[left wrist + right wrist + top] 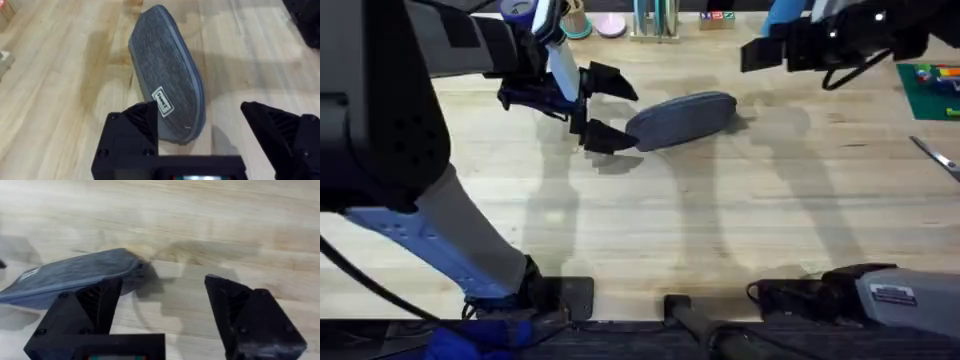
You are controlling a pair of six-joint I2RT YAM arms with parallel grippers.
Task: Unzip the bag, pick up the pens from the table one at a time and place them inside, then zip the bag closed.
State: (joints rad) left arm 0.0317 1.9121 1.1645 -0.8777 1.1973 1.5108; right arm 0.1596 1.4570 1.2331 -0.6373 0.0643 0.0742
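The bag (682, 118), a grey-blue pouch, lies flat on the table (720, 230) at mid-back, its zipper looking shut. My left gripper (605, 110) is open at the bag's left end, one finger on each side of that end. In the left wrist view the bag (167, 95) reaches down between the fingers (135, 125) of the left gripper (200, 135). My right gripper (757, 53) hovers open above and to the right of the bag. Its wrist view shows the bag (75, 275) beside the open right gripper (165, 310). The pens are out of view.
Silver scissors (935, 155) lie near the right edge, with a green mat (930, 90) behind them. Cups and holders (655, 20) line the back edge. The arms' bases (720, 310) sit at the front edge.
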